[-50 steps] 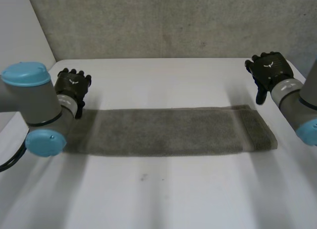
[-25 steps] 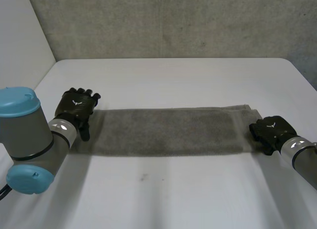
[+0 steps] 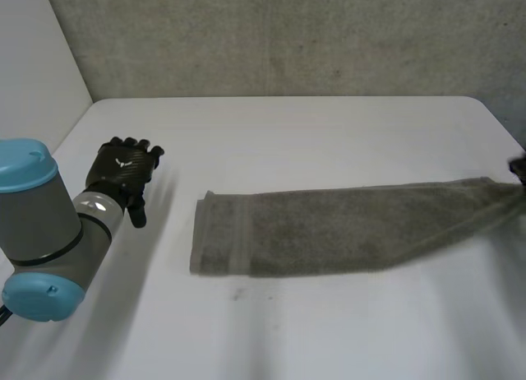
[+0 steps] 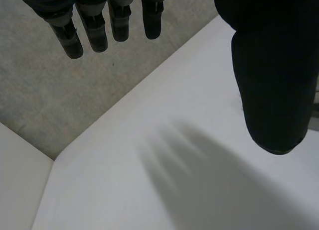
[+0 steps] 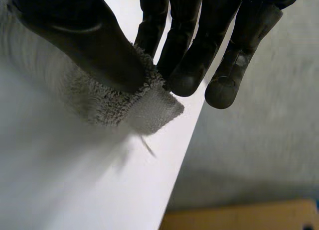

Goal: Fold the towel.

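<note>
A grey towel (image 3: 345, 228) lies as a long strip across the white table (image 3: 288, 133), its hemmed left end flat and its right end pulled up toward the table's right side. My right hand (image 3: 519, 168) is at that end. In the right wrist view its thumb (image 5: 89, 36) and fingers (image 5: 184, 60) pinch a corner of the towel (image 5: 124, 103), so the hand is shut on it. My left hand (image 3: 123, 173) hovers left of the towel, apart from it. Its fingers (image 4: 94, 26) and thumb (image 4: 271, 75) are straight and open, with bare table (image 4: 149, 190) below.
The table's right edge (image 5: 192, 135) runs just past the held corner, with grey floor (image 5: 249, 155) beyond it. A grey wall (image 3: 288, 34) backs the table. My left arm (image 3: 41, 232) stands over the table's near left corner.
My right hand came down onto the towel's right end, shut on a corner and dragged the towel to the right. The towel's left end slid away from my left hand, which stayed open.
</note>
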Controlling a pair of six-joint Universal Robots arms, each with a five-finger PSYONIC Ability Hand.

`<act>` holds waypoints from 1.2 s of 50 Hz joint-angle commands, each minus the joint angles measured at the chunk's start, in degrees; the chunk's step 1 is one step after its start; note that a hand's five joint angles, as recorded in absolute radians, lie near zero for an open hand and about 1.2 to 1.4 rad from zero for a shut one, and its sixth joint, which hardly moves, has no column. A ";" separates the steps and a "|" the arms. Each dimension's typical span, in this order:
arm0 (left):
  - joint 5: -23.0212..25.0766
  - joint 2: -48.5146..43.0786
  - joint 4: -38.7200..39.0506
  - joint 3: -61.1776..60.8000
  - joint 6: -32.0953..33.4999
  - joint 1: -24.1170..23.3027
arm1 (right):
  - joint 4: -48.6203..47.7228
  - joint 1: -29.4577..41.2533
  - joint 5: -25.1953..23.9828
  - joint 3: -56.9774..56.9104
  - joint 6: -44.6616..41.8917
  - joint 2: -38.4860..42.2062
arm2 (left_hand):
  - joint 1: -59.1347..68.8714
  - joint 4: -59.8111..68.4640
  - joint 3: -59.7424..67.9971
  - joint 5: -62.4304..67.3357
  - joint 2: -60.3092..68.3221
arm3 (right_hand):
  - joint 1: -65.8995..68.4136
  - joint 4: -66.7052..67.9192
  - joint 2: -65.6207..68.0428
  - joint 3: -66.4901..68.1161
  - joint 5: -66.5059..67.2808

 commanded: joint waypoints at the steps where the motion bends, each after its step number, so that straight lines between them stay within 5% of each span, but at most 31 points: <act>1: -0.15 0.11 0.47 -0.10 0.01 0.00 | 2.69 21.72 0.94 -12.33 13.41 0.49 | 0.05 0.40 0.38 -1.49 0.49 | 4.59 3.25 5.10 3.68 3.17; 10: -0.24 0.81 0.56 -1.07 -0.25 0.17 | 4.01 50.92 5.16 -25.08 14.13 13.49 | 0.05 0.40 0.38 -1.49 0.49 | 4.59 3.25 5.10 3.68 3.17; 21: -0.15 1.69 0.65 -1.24 -1.49 -0.09 | 9.19 61.93 4.90 -28.79 13.87 24.15 | 0.05 0.40 0.38 -1.49 0.49 | 4.59 3.25 5.10 3.68 3.17; 22: -0.15 1.69 0.65 -1.24 -1.49 -0.09 | 9.20 61.94 4.90 -28.79 13.87 24.15 | 0.05 0.40 0.38 -1.49 0.49 | 4.59 3.25 5.10 3.68 3.17; 23: -0.15 1.69 0.74 -1.33 -1.49 -0.18 | 9.46 61.76 5.60 -28.35 14.39 23.36 | 0.05 0.40 0.38 -1.49 0.49 | -19.16 -20.50 -18.65 -20.07 -20.58; 24: -0.15 1.78 0.74 -1.33 -1.49 -0.35 | 9.46 61.24 5.95 -27.22 15.09 21.88 | 0.05 0.40 0.38 -1.49 0.49 | -65.41 -66.75 -64.90 -66.32 -66.83; 27: -0.15 1.69 0.74 -1.24 -1.49 -0.71 | 9.11 60.35 5.95 -24.83 15.54 18.52 | 0.05 0.40 0.38 -1.49 0.49 | -65.41 -66.75 -64.90 -66.32 -66.83; 35: -0.15 1.78 0.74 -0.19 -1.49 -2.90 | 2.17 40.87 4.12 -3.60 24.59 1.31 | 0.05 0.40 0.38 -1.49 0.49 | -65.41 -66.75 -64.90 -66.32 -66.83; 44: -0.24 1.60 1.97 -0.27 -1.40 -4.22 | -0.91 30.47 -3.19 10.23 22.84 -0.55 | 0.05 0.40 0.38 -1.49 0.49 | -63.14 -64.48 -62.63 -64.05 -64.56; 54: -0.33 1.25 2.14 -0.27 -1.31 -4.66 | -2.40 27.31 -7.49 12.26 22.31 2.88 | 0.05 0.40 0.38 -1.49 0.49 | -24.95 -26.29 -24.44 -25.86 -26.37; 56: -0.33 1.43 2.14 -0.62 -1.40 -4.66 | -3.98 27.31 -6.88 11.73 22.31 2.61 | 0.05 0.40 0.38 -1.49 0.49 | 4.46 3.12 4.97 3.55 3.04; 60: -0.33 1.69 2.14 -0.89 -1.40 -4.66 | -5.30 28.01 -6.17 10.76 21.96 1.47 | 0.05 0.40 0.38 -1.49 0.49 | 4.59 3.25 5.10 3.68 3.17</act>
